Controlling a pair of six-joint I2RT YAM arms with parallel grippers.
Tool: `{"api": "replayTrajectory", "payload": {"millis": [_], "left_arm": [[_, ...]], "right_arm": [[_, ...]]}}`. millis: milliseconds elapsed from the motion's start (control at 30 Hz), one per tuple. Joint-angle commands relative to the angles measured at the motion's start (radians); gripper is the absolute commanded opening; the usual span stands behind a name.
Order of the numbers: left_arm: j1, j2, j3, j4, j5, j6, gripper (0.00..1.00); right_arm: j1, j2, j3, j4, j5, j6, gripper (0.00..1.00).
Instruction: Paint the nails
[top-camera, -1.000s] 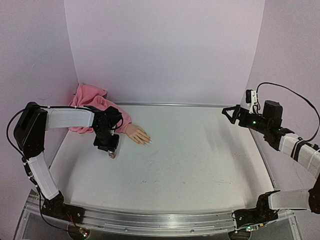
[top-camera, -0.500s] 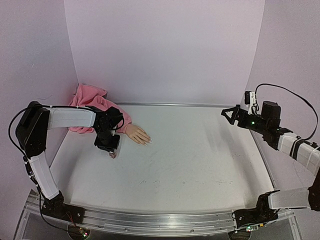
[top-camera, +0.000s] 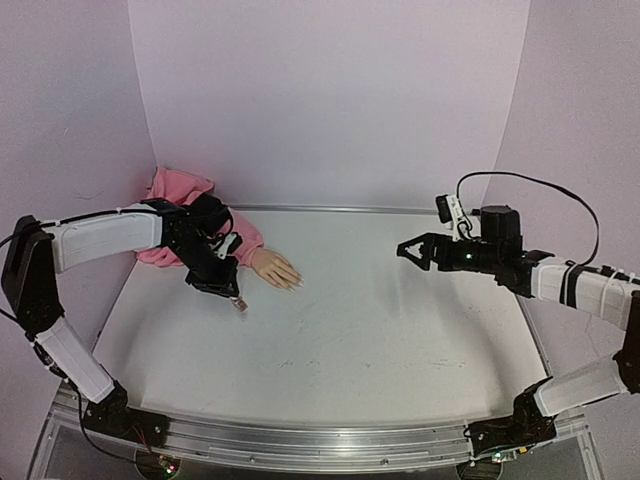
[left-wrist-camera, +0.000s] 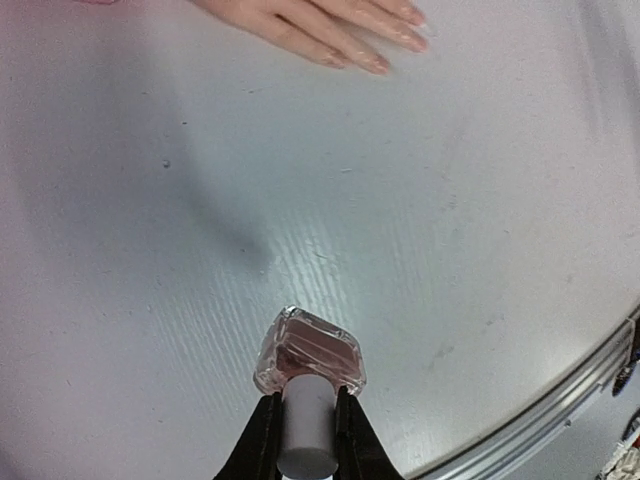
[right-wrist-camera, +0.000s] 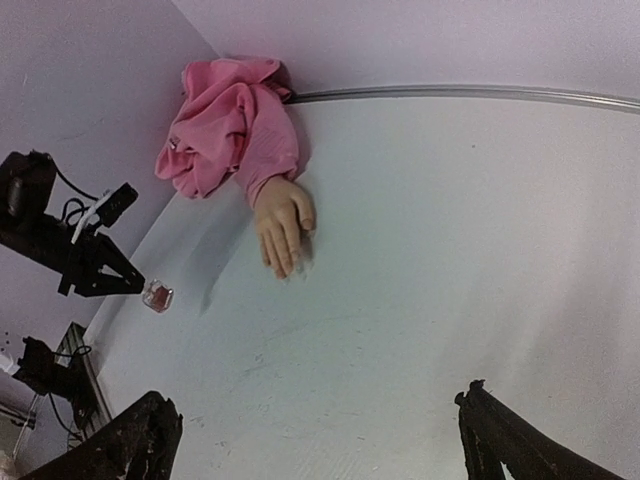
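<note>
A flesh-coloured mannequin hand (top-camera: 272, 268) lies palm down at the back left, with a pink sleeve (top-camera: 185, 200) behind it. Its pale nails (top-camera: 297, 284) point toward the table's middle and also show in the left wrist view (left-wrist-camera: 380, 67) and the right wrist view (right-wrist-camera: 284, 270). My left gripper (top-camera: 232, 296) is shut on the white cap of a small pinkish polish bottle (left-wrist-camera: 310, 350), held tilted just in front of the hand. My right gripper (top-camera: 405, 250) hovers open over the right half of the table, pointing left, with nothing between its fingers (right-wrist-camera: 150, 430).
Lilac walls close the back and both sides. A metal rail (top-camera: 320, 440) runs along the near edge and a thin strip (right-wrist-camera: 470, 93) along the back. The bunched sleeve fills the back left corner.
My left gripper has closed on the bottle's cap and swung a little right with it. My right arm has reached left, from the right edge toward the table's middle.
</note>
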Motion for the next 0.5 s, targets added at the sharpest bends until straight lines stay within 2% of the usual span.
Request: {"api": "replayTrajectory", "payload": {"millis": [0, 67, 167, 267, 467], "left_arm": [[-0.016, -0.111, 0.034, -0.004, 0.206, -0.029, 0.00], [-0.054, -0.149, 0.058, 0.024, 0.254, -0.027, 0.00], [-0.116, -0.204, 0.065, 0.087, 0.304, 0.057, 0.00], [-0.150, -0.229, 0.079, 0.119, 0.387, 0.155, 0.00], [-0.235, -0.286, 0.067, 0.167, 0.518, 0.484, 0.00]], "right_arm": [[0.116, 0.051, 0.070, 0.066, -0.047, -0.019, 0.98], [0.160, 0.085, 0.072, 0.118, -0.079, 0.014, 0.98], [0.208, 0.139, 0.087, 0.195, -0.152, 0.049, 0.97], [0.277, 0.169, 0.127, 0.202, -0.233, -0.025, 0.95], [0.342, 0.229, 0.218, 0.211, -0.486, -0.103, 0.96]]}}
